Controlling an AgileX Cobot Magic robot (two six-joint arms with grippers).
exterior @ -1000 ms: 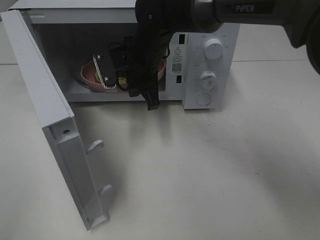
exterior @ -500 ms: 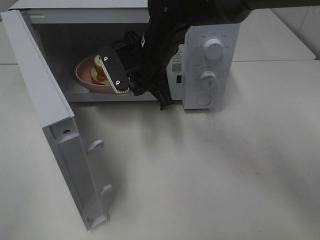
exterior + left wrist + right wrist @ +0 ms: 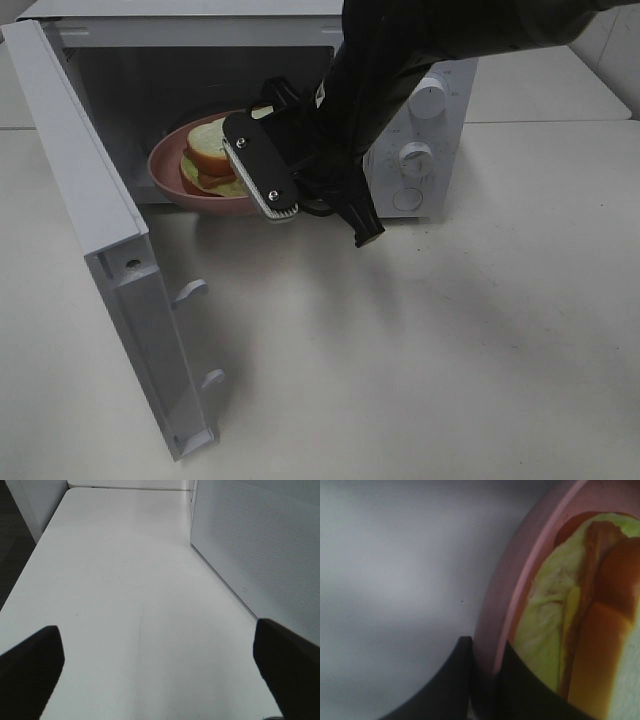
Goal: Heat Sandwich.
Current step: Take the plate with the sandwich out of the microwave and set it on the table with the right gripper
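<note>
The microwave [image 3: 420,120] door [image 3: 90,230] stands open at left. At the cavity mouth, the sandwich [image 3: 210,158] sits on the pink plate [image 3: 165,170], whose rim the right gripper [image 3: 275,185] clamps. The left gripper [image 3: 160,670] hangs with jaws apart above the table [image 3: 125,580].

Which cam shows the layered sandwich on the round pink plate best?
Exterior high: the layered sandwich sits on the round pink plate at the microwave's mouth. Right wrist shows only a cropped close-up of its bread and fillings and the plate's rim. Left wrist shows none.

Right arm [image 3: 400,70] hides microwave [image 3: 420,110] panel; plate [image 3: 520,580] cropped.
</note>
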